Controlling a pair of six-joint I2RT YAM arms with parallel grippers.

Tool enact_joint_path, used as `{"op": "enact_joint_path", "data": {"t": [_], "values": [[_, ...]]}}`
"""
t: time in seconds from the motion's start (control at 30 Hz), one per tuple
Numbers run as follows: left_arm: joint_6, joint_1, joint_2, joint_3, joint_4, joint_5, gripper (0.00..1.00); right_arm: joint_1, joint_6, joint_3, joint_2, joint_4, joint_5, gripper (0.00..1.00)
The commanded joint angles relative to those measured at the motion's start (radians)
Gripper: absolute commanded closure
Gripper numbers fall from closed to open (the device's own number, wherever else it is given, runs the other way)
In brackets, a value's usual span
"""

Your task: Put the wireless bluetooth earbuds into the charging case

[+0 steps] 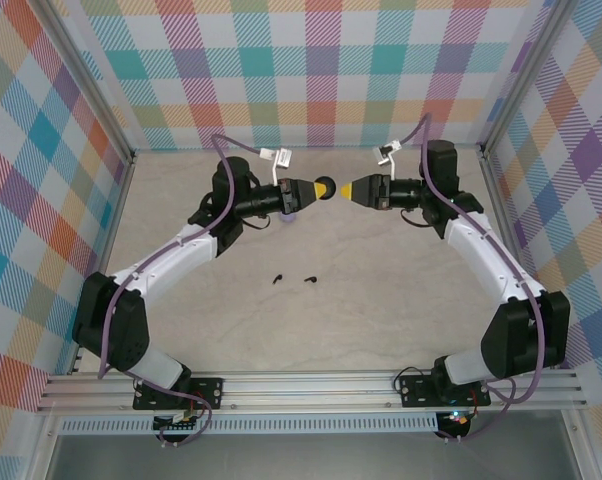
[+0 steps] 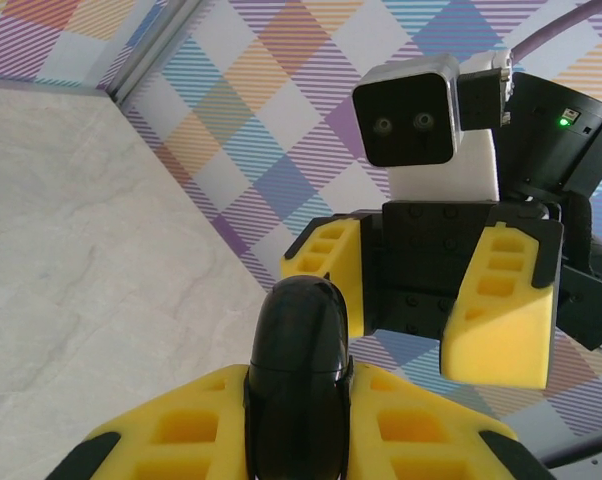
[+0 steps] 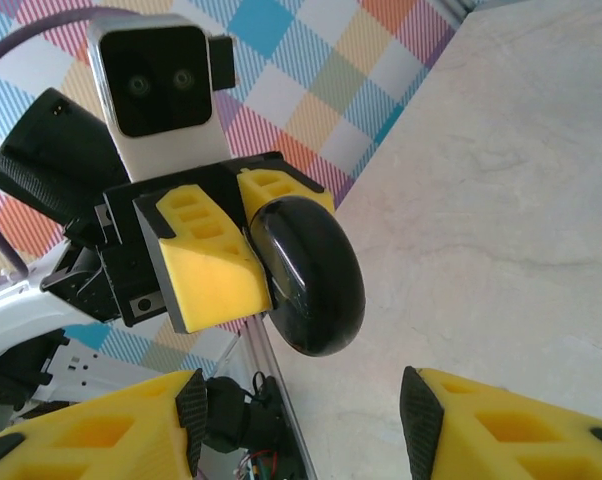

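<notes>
A glossy black charging case (image 2: 299, 370) is held in the air, lid closed, with my left gripper (image 2: 299, 425) shut on its sides. From the right wrist the case (image 3: 311, 290) sticks out past the left gripper's yellow fingers (image 3: 206, 270). My right gripper (image 3: 301, 420) stands open facing the case, a short way from it and touching nothing. From above, both grippers point at each other with a gap between their tips, over the back part of the table, left gripper (image 1: 322, 189) and right gripper (image 1: 350, 190). Two black earbuds (image 1: 277, 278) (image 1: 309, 279) lie on the table nearer the arm bases.
A pale lilac round thing (image 1: 289, 215) lies on the table, partly hidden under the left gripper. Checked walls (image 1: 311, 80) enclose the beige table (image 1: 381, 300) on three sides. A metal rail (image 1: 311, 385) runs along the near edge.
</notes>
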Motion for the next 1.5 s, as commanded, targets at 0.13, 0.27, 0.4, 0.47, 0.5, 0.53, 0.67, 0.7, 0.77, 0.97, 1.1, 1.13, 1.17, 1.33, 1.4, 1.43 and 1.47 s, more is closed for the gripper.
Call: {"op": "enact_joint_path", "data": {"t": [0.13, 0.27, 0.4, 0.47, 0.5, 0.53, 0.67, 0.7, 0.77, 0.97, 1.1, 1.13, 1.17, 1.33, 1.4, 1.43, 1.47], "values": [[0.026, -0.014, -0.065, -0.017, 0.053, 0.042, 0.92, 0.037, -0.041, 0.074, 0.017, 0.018, -0.033, 0.46], [0.032, -0.02, -0.072, -0.018, 0.047, 0.047, 0.92, 0.049, -0.024, 0.076, 0.021, 0.055, -0.039, 0.48], [0.031, -0.024, -0.076, -0.018, 0.046, 0.052, 0.93, 0.06, -0.02, 0.087, 0.029, 0.062, -0.051, 0.53], [0.033, -0.027, -0.077, -0.018, 0.047, 0.053, 0.93, 0.065, -0.024, 0.092, 0.032, 0.065, -0.058, 0.55], [0.036, -0.027, -0.078, -0.018, 0.045, 0.055, 0.93, 0.067, -0.022, 0.093, 0.034, 0.069, -0.061, 0.57], [0.035, -0.029, -0.079, -0.019, 0.046, 0.053, 0.93, 0.07, -0.023, 0.095, 0.035, 0.071, -0.062, 0.58], [0.036, -0.03, -0.082, -0.02, 0.044, 0.053, 0.93, 0.079, -0.028, 0.107, 0.044, 0.064, -0.069, 0.62], [0.036, -0.031, -0.081, -0.02, 0.045, 0.053, 0.93, 0.081, -0.027, 0.109, 0.047, 0.063, -0.072, 0.63], [0.036, -0.032, -0.082, -0.02, 0.043, 0.053, 0.93, 0.084, -0.029, 0.11, 0.05, 0.063, -0.076, 0.64], [0.036, -0.035, -0.079, -0.021, 0.043, 0.05, 0.93, 0.089, -0.033, 0.112, 0.049, 0.06, -0.081, 0.72], [0.041, -0.034, -0.078, -0.02, 0.029, 0.045, 0.92, 0.089, -0.054, 0.116, 0.039, 0.033, -0.068, 0.8], [0.044, -0.035, -0.079, -0.02, 0.024, 0.044, 0.89, 0.089, -0.062, 0.119, 0.034, 0.025, -0.065, 0.81], [0.046, -0.035, -0.079, -0.019, 0.015, 0.045, 0.83, 0.089, -0.069, 0.121, 0.031, 0.015, -0.062, 0.82], [0.062, -0.035, -0.082, -0.009, -0.023, 0.063, 0.66, 0.089, -0.129, 0.142, 0.017, -0.066, -0.049, 0.82], [0.073, -0.035, -0.081, -0.002, -0.044, 0.079, 0.66, 0.089, -0.141, 0.149, 0.017, -0.086, -0.053, 0.82], [0.077, -0.035, -0.079, 0.002, -0.052, 0.087, 0.66, 0.089, -0.148, 0.153, 0.018, -0.095, -0.056, 0.82], [0.08, -0.035, -0.079, 0.006, -0.059, 0.093, 0.66, 0.089, -0.152, 0.158, 0.019, -0.105, -0.058, 0.81]]}}
